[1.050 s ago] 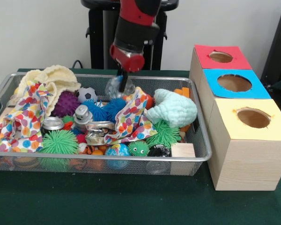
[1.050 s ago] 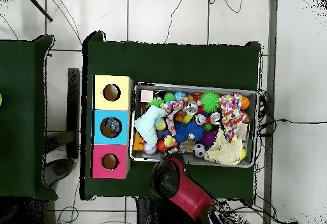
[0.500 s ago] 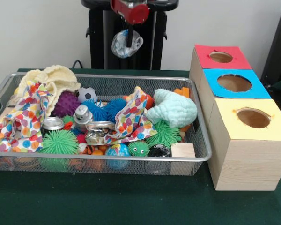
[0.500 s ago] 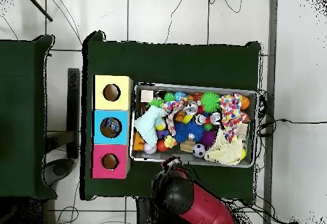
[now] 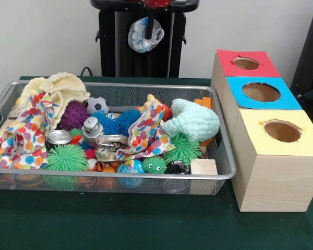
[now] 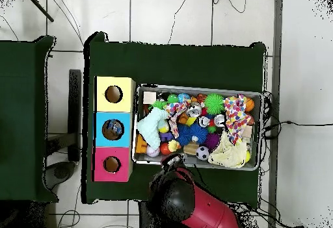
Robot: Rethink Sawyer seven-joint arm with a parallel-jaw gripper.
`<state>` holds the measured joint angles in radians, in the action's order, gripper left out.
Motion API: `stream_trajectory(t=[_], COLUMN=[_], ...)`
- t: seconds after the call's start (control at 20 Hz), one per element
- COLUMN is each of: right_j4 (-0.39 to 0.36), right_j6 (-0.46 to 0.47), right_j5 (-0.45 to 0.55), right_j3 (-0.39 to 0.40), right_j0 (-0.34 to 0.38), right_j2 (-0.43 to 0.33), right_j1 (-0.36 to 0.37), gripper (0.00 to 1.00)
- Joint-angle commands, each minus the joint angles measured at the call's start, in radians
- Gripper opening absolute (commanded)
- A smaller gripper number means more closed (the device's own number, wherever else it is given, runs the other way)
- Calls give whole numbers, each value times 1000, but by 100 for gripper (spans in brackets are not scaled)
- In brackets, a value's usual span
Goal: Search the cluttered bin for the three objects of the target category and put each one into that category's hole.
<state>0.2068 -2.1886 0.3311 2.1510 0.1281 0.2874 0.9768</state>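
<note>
A crumpled clear plastic bottle (image 5: 145,35) is held in the jaws of the gripper (image 5: 150,23), raised high above the far edge of the wire basket (image 5: 120,179), well clear of the clutter. The basket is set on the green counter (image 5: 146,224) and is packed with spiky balls, dotted cloths (image 5: 146,133), a crushed can (image 5: 110,147), a pale teal cloth (image 5: 194,121) and a wooden block (image 5: 204,167). To the right, three boxes with holes are lined up: red (image 5: 247,63) farthest, blue (image 5: 261,92) in the middle, yellow (image 5: 281,131) nearest.
</note>
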Motion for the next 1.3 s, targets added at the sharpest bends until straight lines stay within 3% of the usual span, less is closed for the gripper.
stream_trajectory(t=[0.05,0.5,1.3], right_j4=[1,8,156], right_j6=[-141,-179,-346], right_j5=[69,146,123], right_j3=[-144,-282,-371], right_j0=[-38,-133,-383], right_j2=[-6,31,111], right_j1=[-7,-97,-311], gripper=[0,0,0])
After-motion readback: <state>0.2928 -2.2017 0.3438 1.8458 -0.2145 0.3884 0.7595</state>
